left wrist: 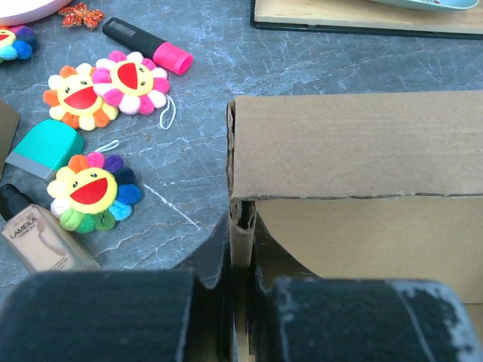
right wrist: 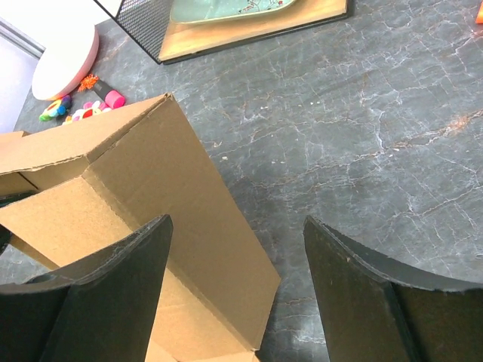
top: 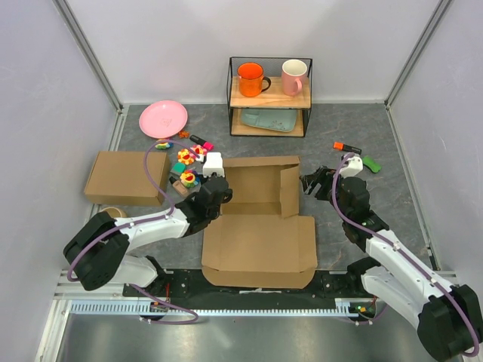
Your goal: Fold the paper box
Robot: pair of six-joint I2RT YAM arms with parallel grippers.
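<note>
Cardboard in the middle of the gray counter (top: 362, 128) is the paper box (top: 260, 241), and it is only half made. Its back part has walls that stand up. Its big front part lies open near the arms. The left tool (left wrist: 241, 302) is closed tight on the left wall of the box, close to a corner. The right tool (top: 309, 183) is wide open, just beside the standing right flap, and it holds nothing. Smiling flower toys (left wrist: 90, 192), a pink marker (left wrist: 147, 45) and a small bottle (left wrist: 38, 241) lie left of the box. A second brown box (top: 127, 177) lies further left. A wire shelf (top: 269, 94) at the back holds an orange mug (top: 250, 79) and a pink mug (top: 293, 75).
</note>
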